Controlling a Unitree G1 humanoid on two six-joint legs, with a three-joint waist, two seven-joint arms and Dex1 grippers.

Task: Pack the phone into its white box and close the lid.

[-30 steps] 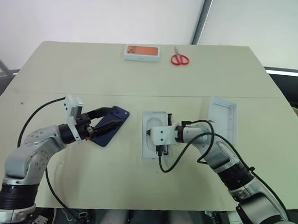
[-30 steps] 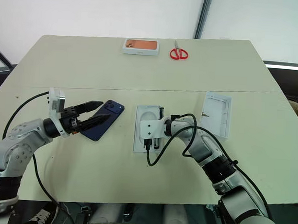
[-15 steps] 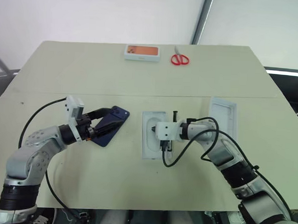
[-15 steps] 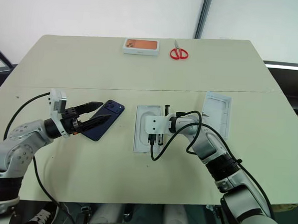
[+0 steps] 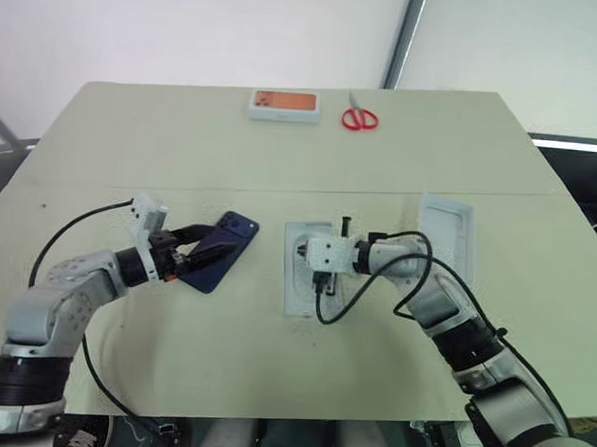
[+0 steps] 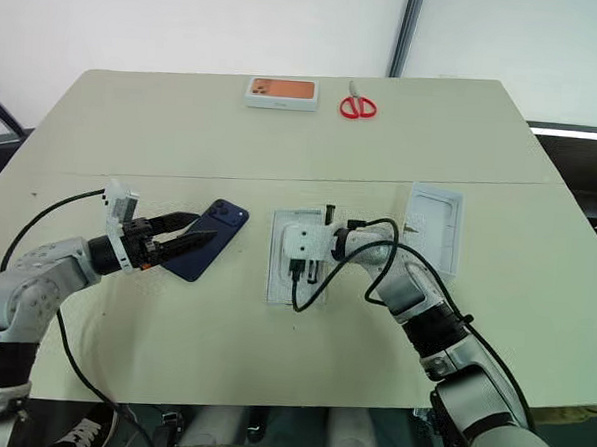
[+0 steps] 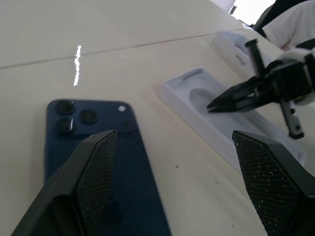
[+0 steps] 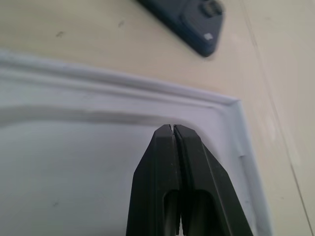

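On the beige table (image 5: 271, 362), taking the white box (image 5: 297, 296) as the landmark, that shallow white tray lies at the middle of the near half, its inside showing a pale moulded insert with an oval outline. The right gripper (image 5: 329, 281) hangs just above its inside, black fingers (image 8: 178, 162) pressed tight together with nothing between them. Just to the left of the box lies the phone (image 5: 220, 251), one slim dark navy-blue slab with rounded corners, back up, glossy, its square camera bump with round lenses at the far corner. The left gripper (image 6: 200, 230) stands over the phone's left edge with its fingers (image 7: 93, 172) spread wide, grasping nothing. Just to the right of the box lies the lid (image 5: 446, 232), a single white shell, open side up. Well beyond the box, near the far edge, rest one white box with an orange top (image 5: 284, 105) and one pair of red-handled scissors (image 5: 360, 117). No writing can be read anywhere.
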